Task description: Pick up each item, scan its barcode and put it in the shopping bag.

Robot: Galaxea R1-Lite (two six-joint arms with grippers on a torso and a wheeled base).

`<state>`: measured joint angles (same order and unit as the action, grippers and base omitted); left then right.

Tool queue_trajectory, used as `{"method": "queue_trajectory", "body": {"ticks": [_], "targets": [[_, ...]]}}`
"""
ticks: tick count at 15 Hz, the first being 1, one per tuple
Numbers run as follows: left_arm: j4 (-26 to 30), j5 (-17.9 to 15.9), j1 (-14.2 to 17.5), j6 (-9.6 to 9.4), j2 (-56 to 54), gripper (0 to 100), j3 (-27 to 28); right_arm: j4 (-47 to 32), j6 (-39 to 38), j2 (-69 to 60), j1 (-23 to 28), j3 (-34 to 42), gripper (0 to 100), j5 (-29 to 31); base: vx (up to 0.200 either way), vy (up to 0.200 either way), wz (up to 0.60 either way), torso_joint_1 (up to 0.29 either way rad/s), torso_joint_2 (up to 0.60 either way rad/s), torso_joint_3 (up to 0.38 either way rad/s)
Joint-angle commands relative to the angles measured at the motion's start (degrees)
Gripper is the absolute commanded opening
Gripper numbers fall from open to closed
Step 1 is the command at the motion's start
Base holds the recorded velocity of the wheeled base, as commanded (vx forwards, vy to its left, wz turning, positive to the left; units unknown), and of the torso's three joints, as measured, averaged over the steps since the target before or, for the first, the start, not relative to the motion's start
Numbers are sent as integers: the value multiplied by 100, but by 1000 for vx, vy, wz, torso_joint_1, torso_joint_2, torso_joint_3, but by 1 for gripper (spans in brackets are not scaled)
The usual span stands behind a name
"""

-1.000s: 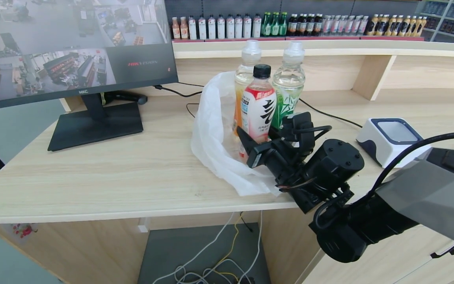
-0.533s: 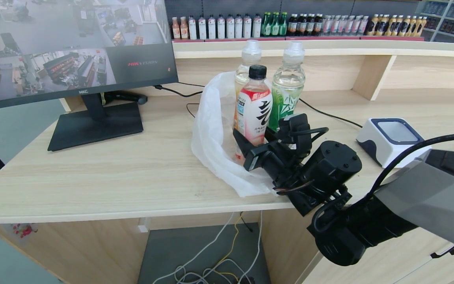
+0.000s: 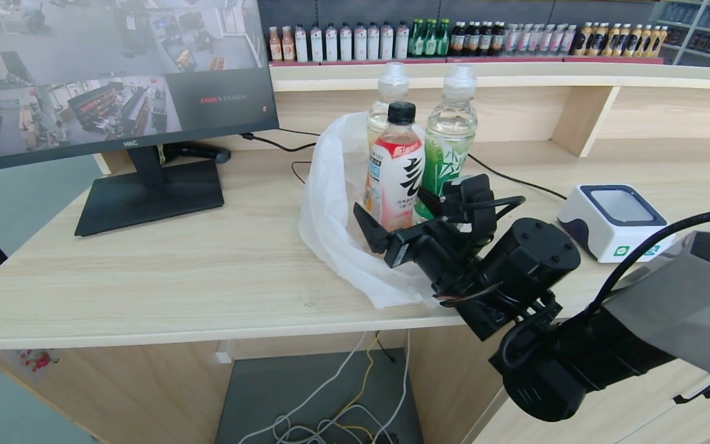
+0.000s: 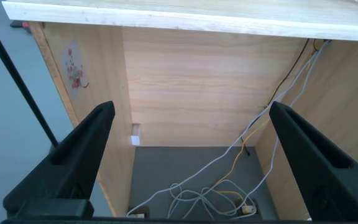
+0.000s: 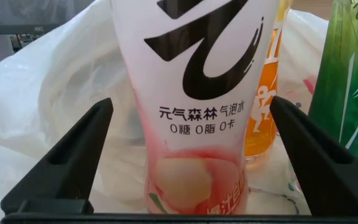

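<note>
Head camera looked down over the counter (image 3: 145, 277); right wrist camera sat close against the pink bottle (image 3: 394, 179), which both views showed; left wrist camera faced under the counter.

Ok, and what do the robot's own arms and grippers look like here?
The right arm has an angular grey shell, then black cylindrical joints with round screwed end caps. A black cable arcs along it, and thin reddish wires show near the wrist. The right gripper is all black with two flat, tapered fingers; the left gripper has matching black fingers.
</note>
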<state>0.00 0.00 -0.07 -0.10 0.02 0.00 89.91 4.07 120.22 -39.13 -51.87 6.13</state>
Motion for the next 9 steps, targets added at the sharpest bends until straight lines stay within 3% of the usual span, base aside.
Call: {"method": "queue_trajectory", "body": {"ticks": [1,7,9], "targets": [[0,0,-1,1,-2,100,0,9,6,-245,-7,107,100,2,0,0,0,0,0,0],[0,0,-1,1,-2,100,0,9,32,-1827,99,1452,100,11,0,0,0,0,0,0],[0,0,-1,1,-2,100,0,9,76,-2899,547,2612,100,2,0,0,0,0,0,0]]}}
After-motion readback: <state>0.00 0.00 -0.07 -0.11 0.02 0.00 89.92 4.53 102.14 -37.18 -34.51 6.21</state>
